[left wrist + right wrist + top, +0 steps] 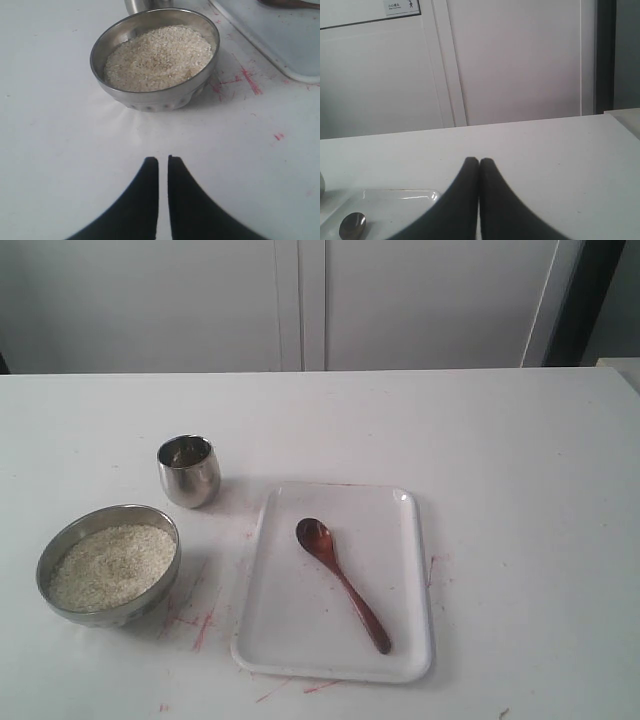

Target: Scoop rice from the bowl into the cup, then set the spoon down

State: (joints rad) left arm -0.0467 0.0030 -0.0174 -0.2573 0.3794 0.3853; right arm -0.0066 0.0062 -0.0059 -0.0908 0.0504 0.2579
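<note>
In the exterior view, the bowl (110, 617) sat near the front-left corner of the white table (520, 490), filled with rice (112, 565). The cup (188, 478) stood upright just behind it, apart from it. A white tray (290, 630) lay near the middle of the front edge, and the spoon (342, 583) lay slantwise on it, its scoop toward the back-left and its handle toward the front-right. Neither arm showed here.

In the left wrist view, the left gripper (163, 160) hung above bare table short of the bowl, its fingers drawn nearly together, gripping nothing. Pink marks (250, 81) streaked the table between bowl and tray.

In the right wrist view, the right gripper (479, 161) was clenched tip to tip, empty, near the tray with the spoon's scoop on it.
</note>
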